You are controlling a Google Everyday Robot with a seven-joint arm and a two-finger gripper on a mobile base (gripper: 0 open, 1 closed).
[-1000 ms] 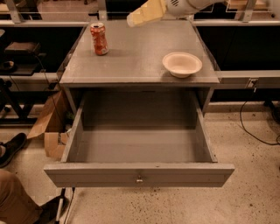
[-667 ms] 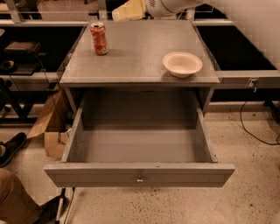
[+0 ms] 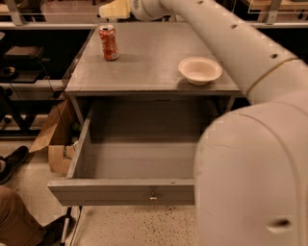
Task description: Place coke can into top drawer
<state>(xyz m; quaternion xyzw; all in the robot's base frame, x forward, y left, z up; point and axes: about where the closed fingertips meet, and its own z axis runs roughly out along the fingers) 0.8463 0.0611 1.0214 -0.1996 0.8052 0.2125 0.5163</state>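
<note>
The coke can (image 3: 109,42), orange-red with white markings and a silver top, stands upright on the back left of the grey cabinet top (image 3: 144,62). The top drawer (image 3: 126,191) is pulled fully out below, with a flat front panel and a small knob (image 3: 153,197); the part of its inside that shows is bare. My gripper (image 3: 113,9) with cream fingers is at the top of the view, above and just behind the can, not touching it. My white arm crosses from the right and hides the drawer's right side.
A cream round bowl (image 3: 199,70) sits on the right of the cabinet top. A cardboard box (image 3: 53,139) lies on the floor left of the cabinet. A person's shoe (image 3: 12,163) and leg (image 3: 14,221) are at lower left.
My gripper has moved left toward the can, and my arm has swung into the right of the view, covering the drawer's right side. The can, bowl and drawer have not moved.
</note>
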